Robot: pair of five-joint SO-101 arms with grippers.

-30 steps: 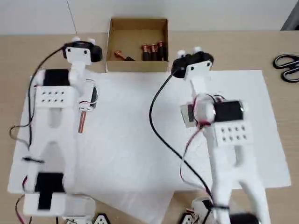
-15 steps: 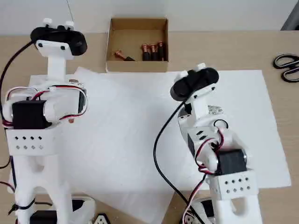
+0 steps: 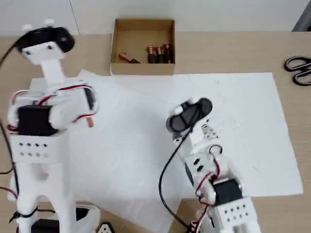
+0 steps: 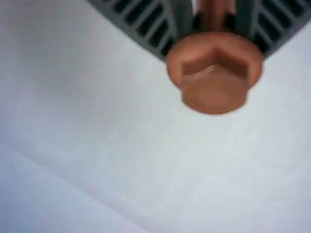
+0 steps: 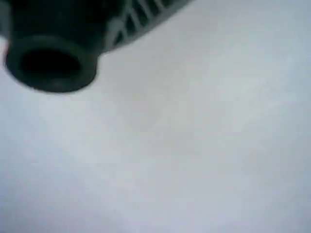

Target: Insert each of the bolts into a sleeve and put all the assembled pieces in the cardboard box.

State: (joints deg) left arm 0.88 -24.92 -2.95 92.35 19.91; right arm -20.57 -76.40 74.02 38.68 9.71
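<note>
Bolt (image 3: 90,122), copper-coloured, pokes out below the left gripper (image 3: 88,115) in the high view, over the white paper (image 3: 146,145). The cardboard box (image 3: 143,69), with finished pieces (image 3: 158,52) inside, lies well beyond that gripper. The right gripper (image 3: 207,129) hangs well apart from it, above the same sheet.

In the left wrist view, ribbed pads (image 4: 138,14) pinch the shank, leaving the hex head (image 4: 214,77) free. It looks stiff, light and smooth, so a shank grip seems right.

In the right wrist view, a black sleeve (image 5: 51,63) is clamped by its wall with the open bore clear. It is probably rigid and light.
</note>
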